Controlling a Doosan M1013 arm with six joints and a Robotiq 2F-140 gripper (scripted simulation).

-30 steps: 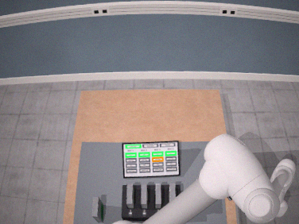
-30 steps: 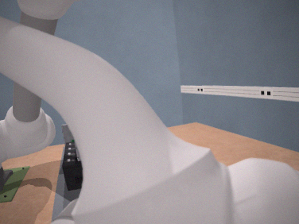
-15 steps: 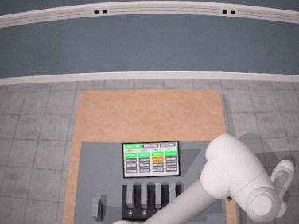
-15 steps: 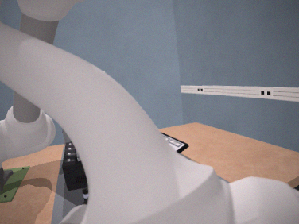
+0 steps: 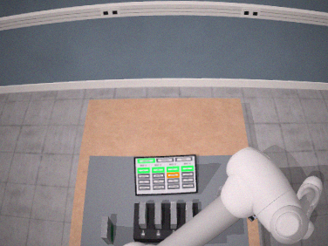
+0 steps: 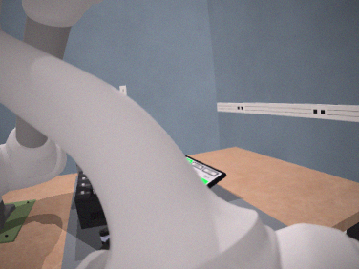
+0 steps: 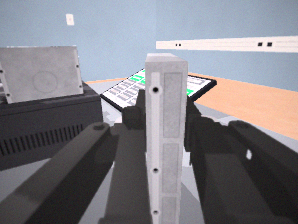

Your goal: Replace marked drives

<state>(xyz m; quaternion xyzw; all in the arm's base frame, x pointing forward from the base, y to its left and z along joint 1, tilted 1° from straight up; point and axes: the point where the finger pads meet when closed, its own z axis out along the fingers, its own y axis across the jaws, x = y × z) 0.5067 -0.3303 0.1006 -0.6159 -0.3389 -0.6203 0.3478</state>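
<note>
Pincer [image 7: 161, 102] nearly closed, clamped on an upright drive [image 7: 171, 107]. Could knock the dock [image 5: 148, 235] [image 6: 91, 210] [image 7: 50, 132] if swung sideways too low, jolting seated drives.

In the exterior view, the big pale arm [image 6: 138, 157] crossing the middle of the frame has shifted, its right-hand edge now lying farther left around mid-height. That uncovers the screen [image 6: 216, 175] right of center, hidden a second ago and showing more than half a second ago. A small dark part [image 6: 104, 237] now shows at lower left, where the arm covered it a second ago.
</note>
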